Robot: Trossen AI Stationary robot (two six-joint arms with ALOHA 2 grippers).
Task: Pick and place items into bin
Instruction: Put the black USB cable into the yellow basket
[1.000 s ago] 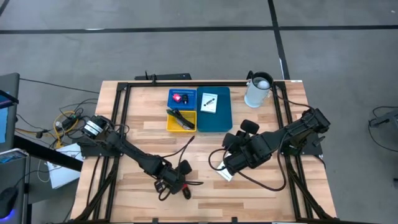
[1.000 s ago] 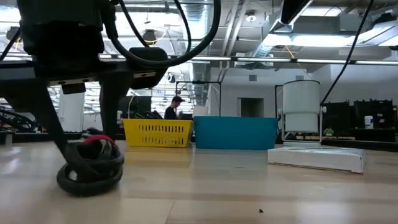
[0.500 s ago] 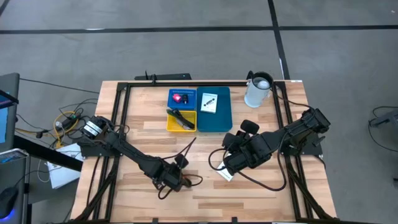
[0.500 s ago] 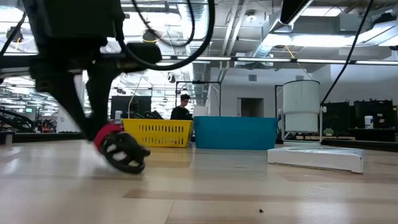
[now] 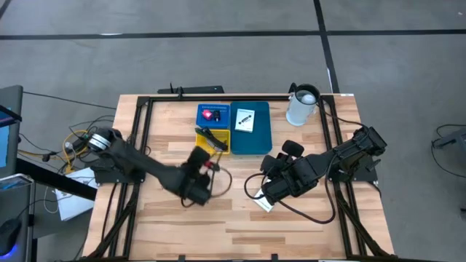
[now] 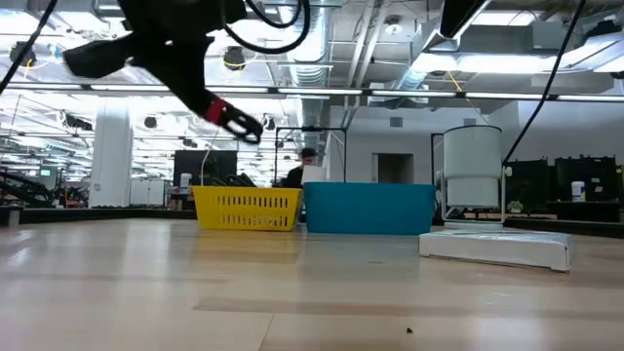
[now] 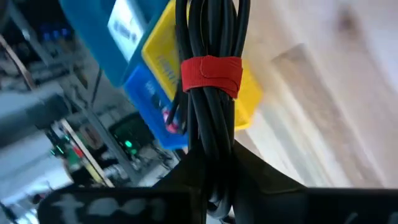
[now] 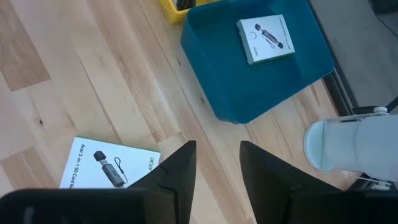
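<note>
A: Left gripper [image 5: 206, 164] is raised above the wooden slatted bench [image 5: 160, 218], just short of the small yellow mesh bin [image 5: 212, 142]. Its fingers [image 7: 261, 180] are clenched on a coiled black cable bundle with a red strap [image 7: 210, 74]. In the low view the bundle [image 6: 232, 119] hangs above the yellow bin [image 6: 246, 208].

B: Right side?

A: Right gripper [image 5: 262, 195] is high over the bench, fingers [image 8: 174, 171] spread and gripping nothing. A white printed packet [image 5: 263, 205] showing a black stick-shaped device [image 8: 109, 165] lies flat on the bench below them; in the high view it's partly under the gripper.

B: Bins?

A: Three, touching, at the bench's far middle. Small blue bin [image 5: 213, 110] holds a red-pink piece [image 5: 208, 115]. The yellow bin just in front of it holds dark pen-like tools [image 5: 211, 137]. The bigger teal bin [image 5: 256, 140] sits beside both and has a white printed card [image 5: 245, 119] in it, also seen from the right wrist [image 8: 267, 38].

B: Anything else?

A: White jug [image 5: 301, 105] at the far right corner, near the teal bin but apart.
</note>
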